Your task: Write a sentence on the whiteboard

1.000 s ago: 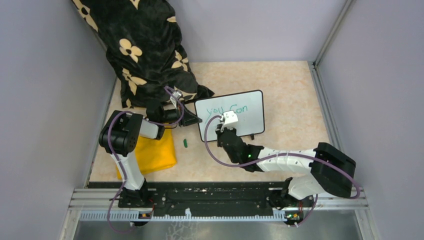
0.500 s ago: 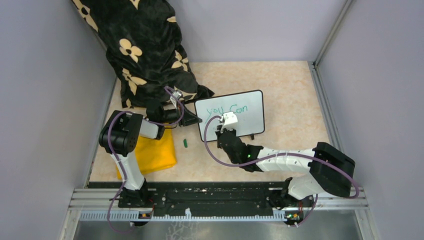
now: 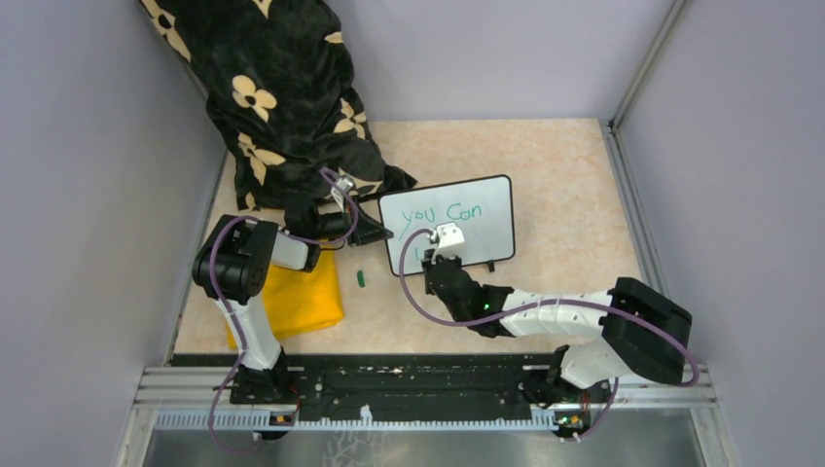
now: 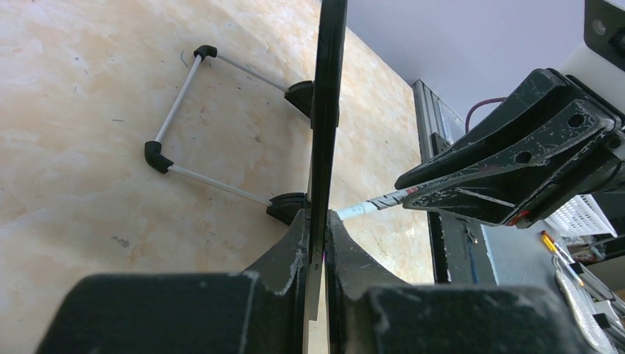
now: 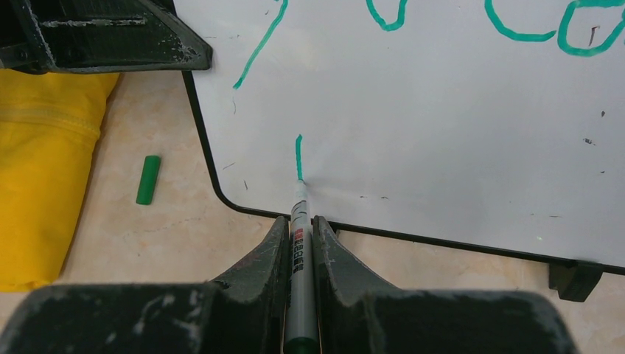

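Well, nearest the arms the right gripper (image 5: 298, 221) is clamped on a marker (image 5: 301, 258), its tip touching the whiteboard (image 5: 442, 133) near the lower left corner, at the foot of a short green stroke. Just left of the whiteboard lie a green cap (image 5: 148, 179) and a yellow cloth (image 5: 37, 169). The left gripper (image 4: 317, 217) pinches the whiteboard's left edge, jaws closed on it. Higher up, the sentence (image 3: 440, 211) reads "you Can". Beyond the far left corner hangs black flowered fabric (image 3: 282, 97).

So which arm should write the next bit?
Right, probably. The right claw grips the marker, its tip on the whiteboard at a short green stroke. The left claw is busy pinching the whiteboard's edge, holding it steady.
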Controlling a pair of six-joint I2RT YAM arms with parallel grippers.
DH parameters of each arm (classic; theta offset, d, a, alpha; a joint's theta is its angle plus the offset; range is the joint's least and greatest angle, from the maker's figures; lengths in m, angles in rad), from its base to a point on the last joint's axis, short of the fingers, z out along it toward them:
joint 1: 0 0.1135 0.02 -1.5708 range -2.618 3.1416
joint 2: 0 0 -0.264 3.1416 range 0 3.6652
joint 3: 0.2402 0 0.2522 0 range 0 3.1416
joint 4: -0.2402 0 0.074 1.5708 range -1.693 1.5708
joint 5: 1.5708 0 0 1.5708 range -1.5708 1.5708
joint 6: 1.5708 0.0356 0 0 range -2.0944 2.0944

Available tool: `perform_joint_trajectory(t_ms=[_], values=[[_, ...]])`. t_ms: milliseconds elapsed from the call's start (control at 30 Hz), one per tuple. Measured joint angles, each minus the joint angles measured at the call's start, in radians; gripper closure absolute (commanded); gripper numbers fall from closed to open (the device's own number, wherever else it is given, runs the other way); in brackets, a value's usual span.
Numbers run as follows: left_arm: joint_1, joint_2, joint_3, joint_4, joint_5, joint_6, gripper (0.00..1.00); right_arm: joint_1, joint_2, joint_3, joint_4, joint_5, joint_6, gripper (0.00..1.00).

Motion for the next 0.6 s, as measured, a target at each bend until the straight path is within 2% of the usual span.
perform_joint_trajectory(t_ms=[600], values=[[0.000,-0.002,0.000,-0.008,0.000,0.008,1.00,0.000,-0.003,-0.007,-0.009,-0.011,-0.013,1.00]])
